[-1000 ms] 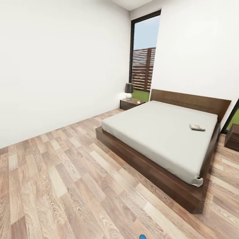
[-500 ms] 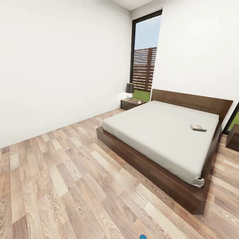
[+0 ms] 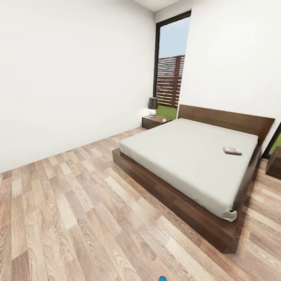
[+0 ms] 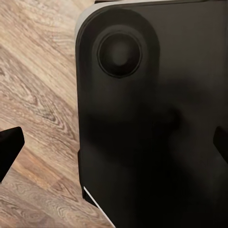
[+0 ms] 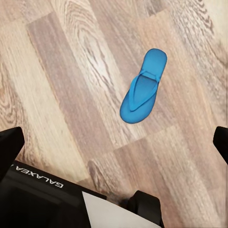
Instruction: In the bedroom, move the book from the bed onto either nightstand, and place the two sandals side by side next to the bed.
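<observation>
The book [image 3: 232, 150] lies flat on the bed [image 3: 187, 156], near the headboard on its far side, well apart from the nightstand [image 3: 155, 121] with the lamp [image 3: 152, 106] by the window. One blue sandal [image 5: 142, 87] lies alone on the wood floor [image 3: 70, 218] below the right gripper [image 5: 114, 142]. Both the left gripper [image 4: 114, 147] and the right have their jaws spread wide, holding nothing.

We see the small dark book [image 3: 232, 150] too tiny to read, and the dark brown wooden nightstand [image 3: 274, 162] cut by the edge.
</observation>
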`<state>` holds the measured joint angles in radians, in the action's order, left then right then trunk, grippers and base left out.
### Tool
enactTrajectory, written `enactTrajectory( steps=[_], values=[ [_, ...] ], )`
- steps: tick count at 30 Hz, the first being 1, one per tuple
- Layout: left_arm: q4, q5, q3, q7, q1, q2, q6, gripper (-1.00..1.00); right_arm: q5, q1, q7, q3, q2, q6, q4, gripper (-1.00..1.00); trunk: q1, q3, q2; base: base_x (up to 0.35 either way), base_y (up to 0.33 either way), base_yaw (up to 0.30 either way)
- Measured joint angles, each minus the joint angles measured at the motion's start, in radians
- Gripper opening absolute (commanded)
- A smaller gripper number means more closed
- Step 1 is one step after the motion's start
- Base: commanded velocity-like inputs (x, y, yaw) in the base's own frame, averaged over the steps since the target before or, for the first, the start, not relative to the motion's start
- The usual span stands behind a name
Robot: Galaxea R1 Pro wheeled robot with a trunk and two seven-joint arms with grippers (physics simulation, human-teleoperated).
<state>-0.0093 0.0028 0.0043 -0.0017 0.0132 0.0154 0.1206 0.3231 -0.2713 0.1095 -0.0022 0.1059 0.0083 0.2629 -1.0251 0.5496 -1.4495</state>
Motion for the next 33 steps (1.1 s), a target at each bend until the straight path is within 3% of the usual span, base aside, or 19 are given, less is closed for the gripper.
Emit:
enactTrajectory(
  steps=[33],
  values=[
    [0.000, 0.000, 0.000, 0.000, 0.000, 0.000, 0.000, 1.00, 0.000, 0.000, 0.000, 0.000, 0.000, 0.000, 0.000, 1.00, 0.000, 0.021, 0.000, 0.001, -0.011, 0.157]
  ],
)
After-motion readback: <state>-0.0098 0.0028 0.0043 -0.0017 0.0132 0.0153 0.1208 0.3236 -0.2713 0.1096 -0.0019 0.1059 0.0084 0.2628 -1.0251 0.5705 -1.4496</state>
